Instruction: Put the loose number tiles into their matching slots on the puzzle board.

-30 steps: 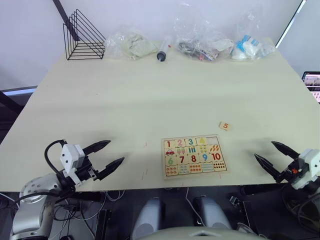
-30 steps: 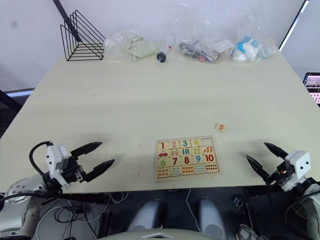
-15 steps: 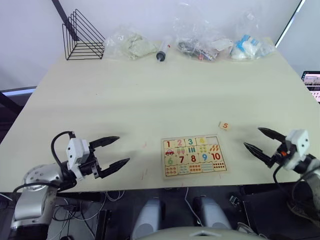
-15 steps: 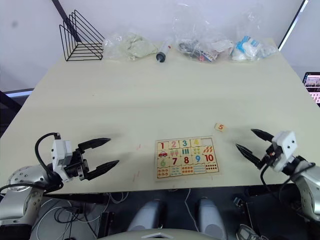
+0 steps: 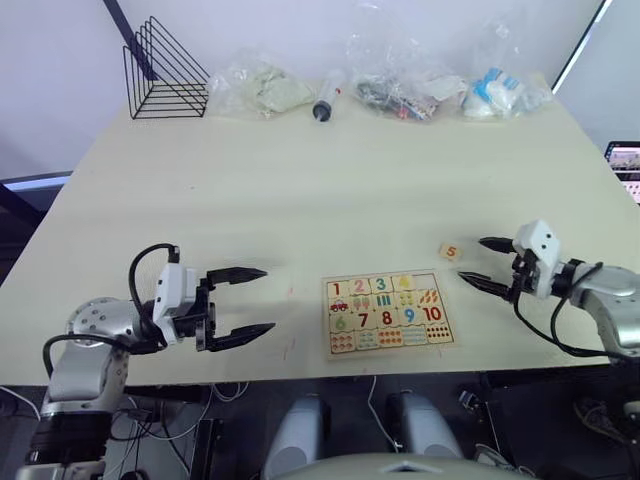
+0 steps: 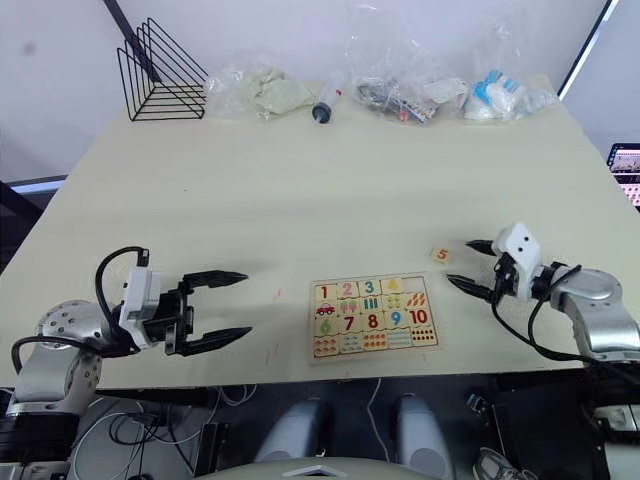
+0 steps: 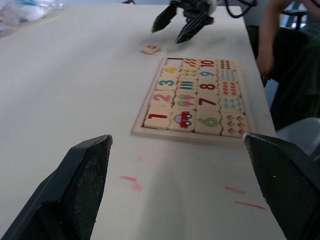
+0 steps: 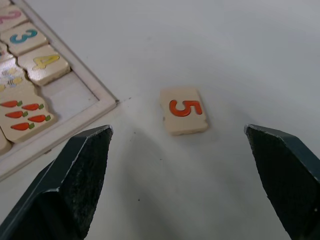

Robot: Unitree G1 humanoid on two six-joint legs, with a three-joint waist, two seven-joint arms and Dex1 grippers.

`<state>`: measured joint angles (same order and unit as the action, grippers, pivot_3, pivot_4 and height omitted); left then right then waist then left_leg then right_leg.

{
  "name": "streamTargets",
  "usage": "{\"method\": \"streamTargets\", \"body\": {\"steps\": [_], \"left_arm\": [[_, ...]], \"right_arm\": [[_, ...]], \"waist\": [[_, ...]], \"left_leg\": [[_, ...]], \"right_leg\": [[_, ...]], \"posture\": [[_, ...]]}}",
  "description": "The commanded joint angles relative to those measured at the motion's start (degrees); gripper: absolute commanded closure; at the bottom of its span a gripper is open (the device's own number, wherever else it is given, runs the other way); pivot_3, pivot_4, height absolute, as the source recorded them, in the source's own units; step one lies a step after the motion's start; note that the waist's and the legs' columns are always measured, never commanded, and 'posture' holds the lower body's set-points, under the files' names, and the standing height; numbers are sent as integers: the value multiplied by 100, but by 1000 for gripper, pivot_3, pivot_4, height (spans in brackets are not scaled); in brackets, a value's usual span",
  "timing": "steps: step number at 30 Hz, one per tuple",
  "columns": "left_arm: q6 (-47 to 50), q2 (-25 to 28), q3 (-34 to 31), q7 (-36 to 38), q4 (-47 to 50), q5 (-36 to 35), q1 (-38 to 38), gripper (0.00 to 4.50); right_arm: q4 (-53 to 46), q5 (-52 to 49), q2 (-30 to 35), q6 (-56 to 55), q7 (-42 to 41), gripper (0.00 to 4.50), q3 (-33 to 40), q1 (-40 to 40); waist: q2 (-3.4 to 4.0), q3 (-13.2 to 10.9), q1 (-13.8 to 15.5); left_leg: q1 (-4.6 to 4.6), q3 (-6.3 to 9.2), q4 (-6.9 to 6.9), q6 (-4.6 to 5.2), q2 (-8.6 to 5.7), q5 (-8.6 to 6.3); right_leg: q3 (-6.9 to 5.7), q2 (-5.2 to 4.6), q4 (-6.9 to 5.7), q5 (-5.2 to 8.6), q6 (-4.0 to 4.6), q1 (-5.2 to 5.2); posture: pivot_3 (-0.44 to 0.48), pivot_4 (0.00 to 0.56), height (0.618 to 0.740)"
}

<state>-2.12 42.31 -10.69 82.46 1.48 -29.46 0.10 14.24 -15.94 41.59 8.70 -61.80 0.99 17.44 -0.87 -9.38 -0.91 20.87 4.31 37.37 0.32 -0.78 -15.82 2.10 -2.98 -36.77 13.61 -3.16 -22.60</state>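
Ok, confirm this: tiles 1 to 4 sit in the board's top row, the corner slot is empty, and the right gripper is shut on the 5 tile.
Not quite. The right wrist view shows the right gripper open, with the 5 tile lying loose on the table beyond its fingertips. The rest stands: 1 to 4 sit in the puzzle board, corner slot empty.

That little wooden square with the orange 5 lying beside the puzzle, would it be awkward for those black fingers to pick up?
Probably somewhat. The small light-wood tile with the orange 5 lies flat on the pale table, so there is little edge to pinch. It looks stiff and light, so it would likely slide rather than bend if nudged. The open right gripper is aimed at it.
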Motion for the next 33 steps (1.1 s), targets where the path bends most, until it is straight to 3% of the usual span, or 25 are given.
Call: {"method": "streamTargets", "body": {"steps": [1, 9, 23, 25, 27, 28, 32, 33], "left_arm": [[-43, 86, -6, 145, 7, -111, -110, 0], [9, 13, 69, 318, 41, -164, -294, 0], [52, 20, 148, 412, 95, -297, -392, 0], [47, 20, 159, 419, 103, -300, -394, 0], [46, 25, 162, 429, 112, -302, -390, 0], [42, 31, 161, 438, 104, -299, -395, 0], [24, 49, 151, 465, 63, -288, -406, 0], [9, 49, 146, 469, 59, -284, -395, 0]], "right_arm": [[184, 99, 72, 45, -150, 65, -57, 294], [697, 344, -46, 123, -262, 65, -320, 874], [1180, 579, -287, -118, -346, 65, -450, 1119], [1218, 577, -328, -145, -347, 584, -446, 1136], [1251, 595, -356, -180, -345, 1578, -453, 1146], [1266, 600, -366, -215, -354, 1674, -452, 1142], [1288, 615, -378, -327, -372, 3462, -431, 1134], [1240, 603, -368, -332, -373, 3637, -412, 1107]], "waist": [[0, -1, 4], [0, -1, -4], [0, -1, -14], [0, -1, -17], [0, -1, -18], [0, -1, -18], [0, -1, -16], [0, -1, -16]], "left_leg": [[1, 1, 0, 0, 0, 0], [0, 1, 1, 0, 0, 0], [-3, 5, 1, 0, 0, 0], [-3, 5, 1, 0, 0, 0], [-3, 5, 1, 0, 0, 0], [-3, 5, 1, 0, 0, 0], [-3, 6, 1, 0, 0, 0], [-3, 6, 2, 0, 0, 0]], "right_leg": [[0, 0, 0, 0, 0, 0], [0, 2, -1, 0, 0, -1], [2, 2, -1, -1, 0, -1], [3, 2, -1, -1, 0, -1], [3, 2, -1, -1, 0, -1], [3, 2, -1, -1, 0, -1], [3, 1, -1, -1, 0, -1], [3, 2, -1, -1, 0, -1]], "posture": [[0, 150, 740], [0, 150, 740], [0, 150, 740], [0, 150, 740], [0, 150, 740], [0, 150, 740], [0, 150, 740], [0, 150, 740]]}}
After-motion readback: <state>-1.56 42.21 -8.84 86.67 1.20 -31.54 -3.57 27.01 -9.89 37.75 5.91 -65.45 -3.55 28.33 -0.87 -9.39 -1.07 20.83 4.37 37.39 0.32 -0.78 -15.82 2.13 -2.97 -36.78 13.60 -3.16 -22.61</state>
